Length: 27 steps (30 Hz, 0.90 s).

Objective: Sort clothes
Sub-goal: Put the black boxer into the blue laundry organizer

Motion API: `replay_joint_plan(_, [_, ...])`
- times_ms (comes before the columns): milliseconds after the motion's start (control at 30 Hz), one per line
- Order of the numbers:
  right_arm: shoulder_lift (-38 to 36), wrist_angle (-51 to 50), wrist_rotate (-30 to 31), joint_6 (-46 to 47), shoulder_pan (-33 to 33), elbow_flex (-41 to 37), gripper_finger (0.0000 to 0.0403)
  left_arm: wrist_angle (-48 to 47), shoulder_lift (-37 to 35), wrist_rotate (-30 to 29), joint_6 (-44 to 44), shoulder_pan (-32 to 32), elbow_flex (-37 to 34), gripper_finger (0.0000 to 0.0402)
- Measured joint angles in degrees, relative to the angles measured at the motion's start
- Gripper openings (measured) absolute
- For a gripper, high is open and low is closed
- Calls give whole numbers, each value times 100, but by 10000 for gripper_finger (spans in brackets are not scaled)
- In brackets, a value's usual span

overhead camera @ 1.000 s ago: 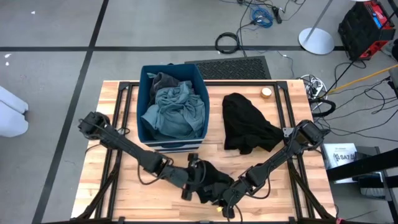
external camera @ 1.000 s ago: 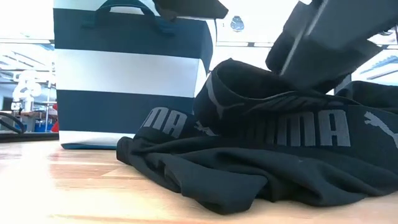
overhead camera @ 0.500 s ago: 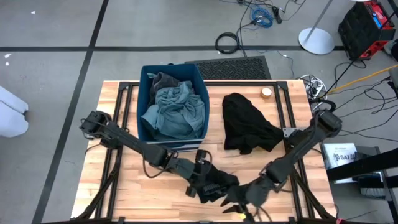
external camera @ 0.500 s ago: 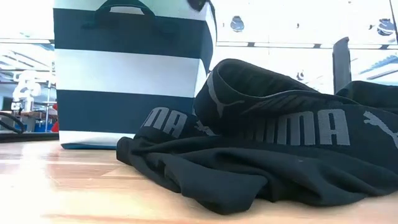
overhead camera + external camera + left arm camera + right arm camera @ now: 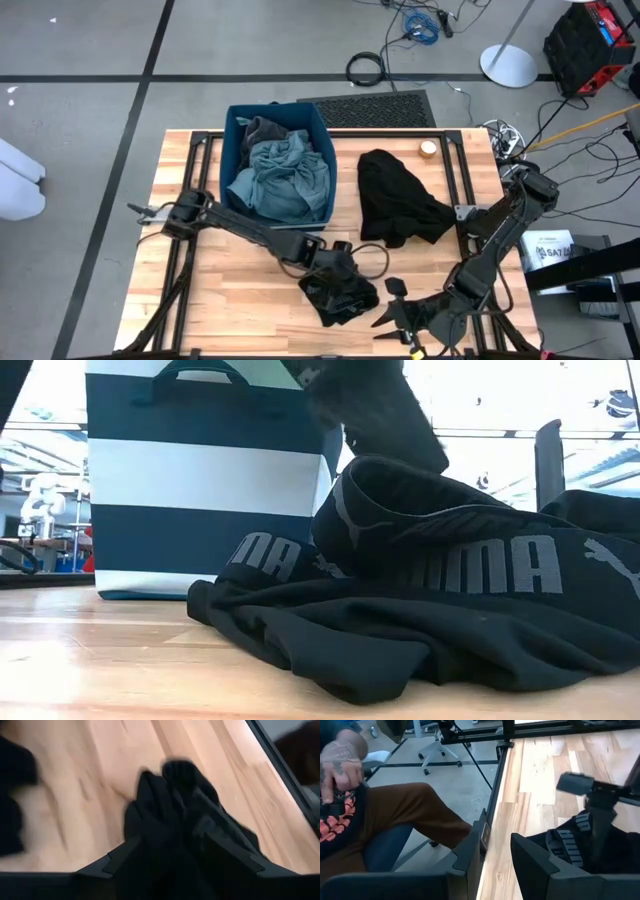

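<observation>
Bin contents: grey-green garment (image 5: 280, 178) and a dark grey piece (image 5: 262, 130) are being held inside the navy bin (image 5: 232, 205), so part of the sorting is judged done.

Pile on the table: a black garment (image 5: 398, 200) is lying spread on the wooden table (image 5: 250, 310) to the right of the bin, apart from it; whether it is already sorted or waiting cannot be told.

Garment under the left gripper: a second black garment (image 5: 340, 293), printed with grey lettering in the low view (image 5: 420, 620), is lying crumpled near the table's front edge, in front of the bin and not in it.

Left gripper (image 5: 338, 268): it is being held above this black garment, and in the left wrist view (image 5: 172, 845) dark cloth is bunched between the fingers, but the jaws are judged to be not yet closed on the fabric.

Right gripper (image 5: 392, 312): it is being held high above the front edge just right of the crumpled garment, not touching it; its fingers (image 5: 532, 865) are standing apart with nothing between them.

Bystander: a person's leg (image 5: 415, 815) is showing beyond the table edge.

Remaining: at least the crumpled black garment is yet to be placed; pink, blue and red pieces are not being seen.
</observation>
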Motion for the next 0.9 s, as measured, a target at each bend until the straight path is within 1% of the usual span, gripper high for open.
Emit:
replay_joint_plan(67, [0,-51,-6,17,-2,0,100,-183,60,239,-1,18,61,216])
replay_joint_plan(133, [2,-96,-7,24,-2,0,100,-260,93,226,1,4,73,216])
replay_joint_plan(200, [2,-150,-9,37,-2,0,100,-437,100,50,0,-13,73,216])
replay_joint_plan(300, [2,-172,-8,36,-2,0,100,-549,106,51,0,-17,73,216])
replay_joint_plan(667, [7,-177,-16,89,-4,0,100,-798,193,498,-80,-249,64,216])
replay_joint_plan(800, [7,-174,-15,104,-16,0,100,-820,187,275,-146,-330,73,216])
replay_joint_plan(900, [7,-171,-15,130,-17,0,100,-817,297,235,-144,-356,75,216])
